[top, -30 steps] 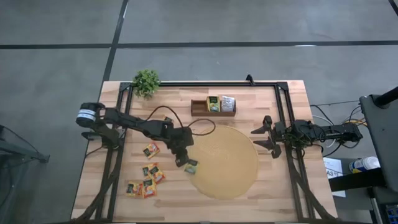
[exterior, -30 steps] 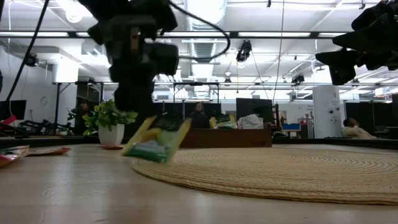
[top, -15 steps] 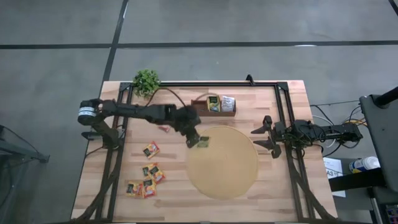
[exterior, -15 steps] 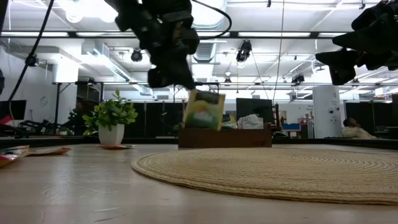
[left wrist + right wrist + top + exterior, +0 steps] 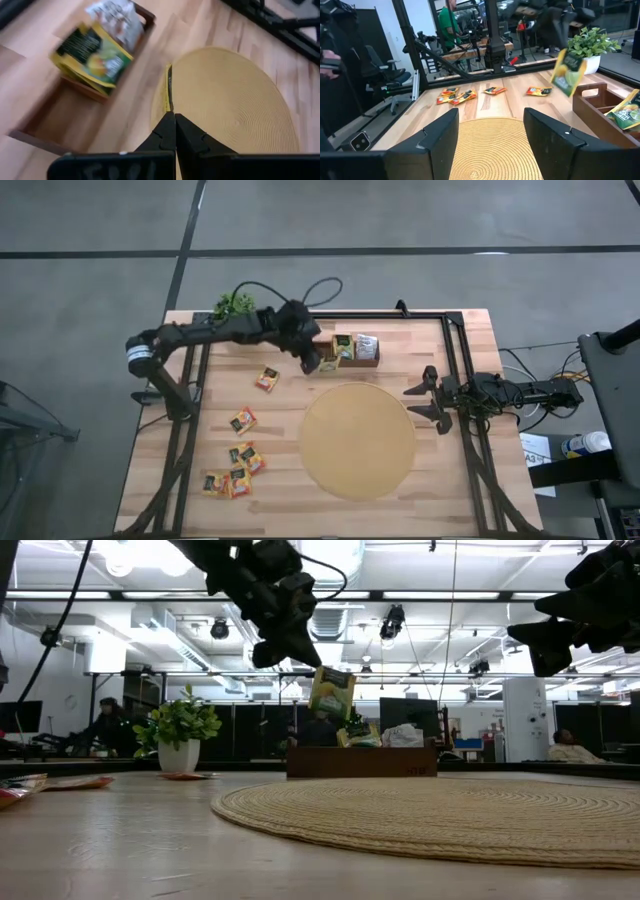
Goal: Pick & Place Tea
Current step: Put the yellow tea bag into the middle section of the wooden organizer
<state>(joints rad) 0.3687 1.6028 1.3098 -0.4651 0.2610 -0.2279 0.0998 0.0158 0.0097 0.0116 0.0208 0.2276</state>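
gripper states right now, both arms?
Left gripper: closed on a yellow-green tea sachet, held above the wooden tray.
Right gripper: open, empty, waiting at the table's right side.

Two dark, slim jointed arms, black looping cable, white-banded base on the left arm (image 5: 140,356).

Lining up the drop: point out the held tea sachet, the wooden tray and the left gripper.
held tea sachet (image 5: 332,693), low view, middle of its yellow-green face
wooden tray (image 5: 321,363), high view, front wall by its empty slot
left gripper (image 5: 170,121), left wrist view, at its shut fingertips
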